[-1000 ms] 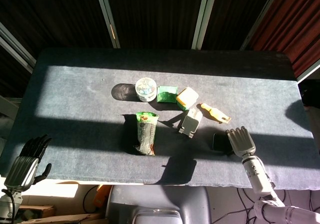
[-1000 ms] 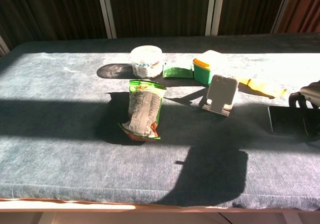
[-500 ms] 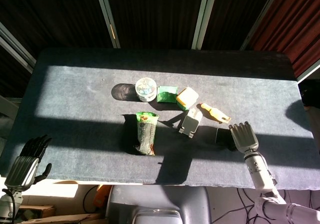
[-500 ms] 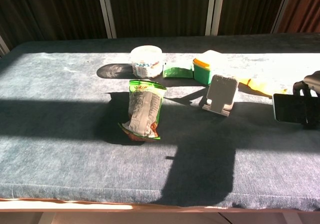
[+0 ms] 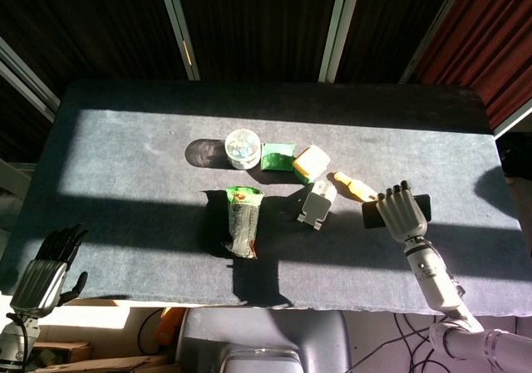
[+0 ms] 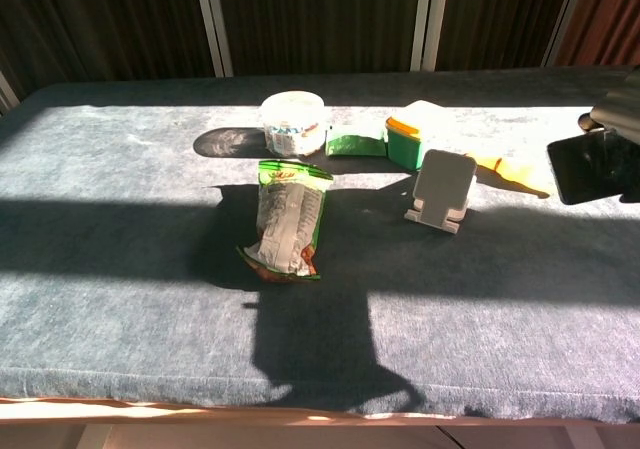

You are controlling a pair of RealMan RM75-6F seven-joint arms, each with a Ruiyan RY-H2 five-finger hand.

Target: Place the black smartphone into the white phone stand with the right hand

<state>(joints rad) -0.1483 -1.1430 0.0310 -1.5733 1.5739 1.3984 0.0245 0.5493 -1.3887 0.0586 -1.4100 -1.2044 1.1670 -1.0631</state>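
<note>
1. Left hand [image 5: 46, 269] is seen at the lower left corner above the table's front left corner, fingers loosely apart, nothing held; it is not shown in the chest view.
2. A white tub [image 5: 242, 148] and a green snack bag [image 5: 242, 221] are seen left of centre; a small green packet [image 5: 278, 155] and a yellow-lidded green box [image 5: 310, 163] lie just right of the tub. None are needed for the task.
3. White phone stand [image 6: 441, 190] is seen standing upright just right of centre, back plate leaning away and lip facing the robot; it holds nothing.
4. A yellow object [image 5: 358, 188] lies between the stand and the right hand, near the carry path.
5. Black smartphone [image 6: 588, 167] is held off the table at the right edge, well apart from the stand, long side roughly horizontal, screen facing the chest camera.
6. Right hand [image 5: 402, 213] is clamped on the phone, fingers wrapped over the top edge; thumb placement cannot be told.
7. Step judged: carry to stand. Phone should be moved leftward at height so the yellow object and green box are cleared.
8. Phone's lower edge should be lined up above the lip, back parallel to the leaning plate, then lowered slowly.
9. Release is advised only once the edge is seated; the light stand is likely pushed or tipped if approached sideways.
</note>
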